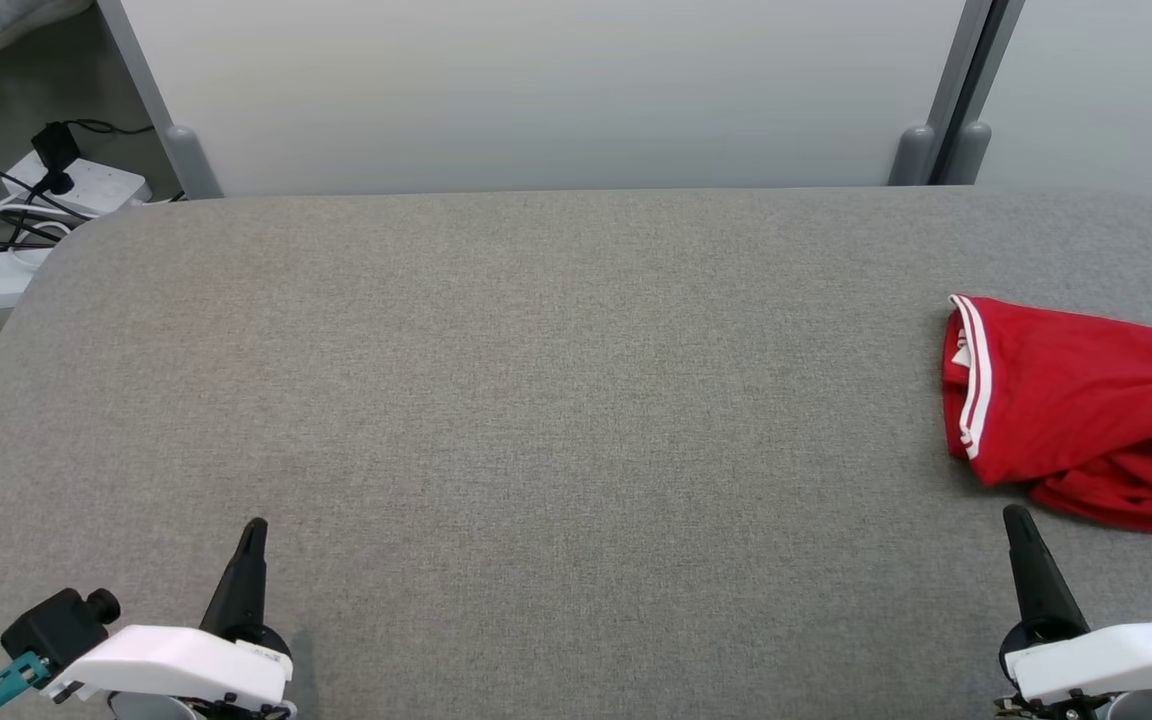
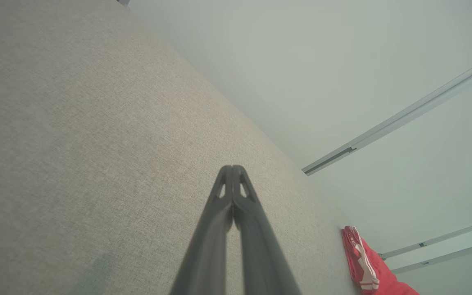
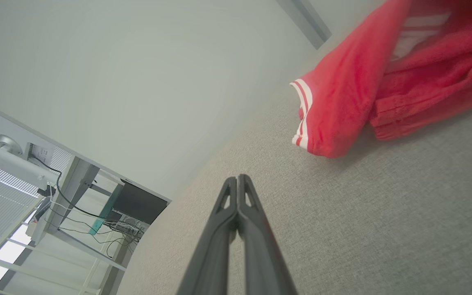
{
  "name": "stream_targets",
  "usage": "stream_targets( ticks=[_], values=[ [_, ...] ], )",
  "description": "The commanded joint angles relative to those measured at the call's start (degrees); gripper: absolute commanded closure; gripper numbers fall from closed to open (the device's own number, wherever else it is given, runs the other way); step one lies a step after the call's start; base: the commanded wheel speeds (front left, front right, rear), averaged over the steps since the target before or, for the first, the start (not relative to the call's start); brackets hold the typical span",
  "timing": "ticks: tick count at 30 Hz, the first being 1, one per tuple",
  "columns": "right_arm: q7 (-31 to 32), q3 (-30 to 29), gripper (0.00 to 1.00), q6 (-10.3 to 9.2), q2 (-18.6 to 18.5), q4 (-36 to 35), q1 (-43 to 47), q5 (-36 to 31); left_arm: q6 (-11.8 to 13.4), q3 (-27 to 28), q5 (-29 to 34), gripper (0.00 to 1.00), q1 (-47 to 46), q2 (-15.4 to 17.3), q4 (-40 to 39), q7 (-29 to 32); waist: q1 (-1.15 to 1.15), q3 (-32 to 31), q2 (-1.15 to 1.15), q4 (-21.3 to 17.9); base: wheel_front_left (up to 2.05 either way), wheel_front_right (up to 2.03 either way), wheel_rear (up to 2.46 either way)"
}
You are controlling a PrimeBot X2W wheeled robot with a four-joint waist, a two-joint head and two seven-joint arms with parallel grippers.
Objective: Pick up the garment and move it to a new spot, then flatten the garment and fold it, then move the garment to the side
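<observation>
Right hand [image 1: 1014, 520], closed, lies just beside the garment [image 1: 1076, 400].

Glossy white wrist shells [image 1: 176, 660], tapered black end effector fingers [image 1: 241, 585] (teal connector [image 1: 1, 688] at the left)

Soft red cloth garment [image 1: 1086, 410], matt woven table [image 1: 536, 400]

Head cam: mounted high, looks forward and down over the grey bench [image 1: 536, 400], with the far edge and white panel [image 1: 536, 90] at the top of frame. Left wrist cam: low, close to the bench, rolled, sighting along the left fingers [image 2: 213, 233]. Right wrist cam: also low and rolled, sighting along the right fingers [image 3: 256, 237]. All three share the bench and the red garment [image 1: 1076, 400], which is nearest in the right wrist view.
</observation>
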Motion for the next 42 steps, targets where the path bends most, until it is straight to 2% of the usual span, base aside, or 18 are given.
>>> stream_targets(
  ticks=[1,42],
  values=[
    [0.6,0.0,1.0,0.05,-0.7,-1.3,-2.4,1.7,-0.8,2.1,-1.5,1.0,-3.5,0.7,-1.0,0.2,0.0,0.0,0.0,0.0,0.0,0.0,0.0],
    [6.6,-3.6,1.0,0.08,0.1,1.1,-4.5,28.0,-8.3,11.0,-22.1,1.0,-4.9,-5.8,2.7,6.3,0.0,-0.4,0.0,-1.5,0.0,0.0,0.0]
  ],
)
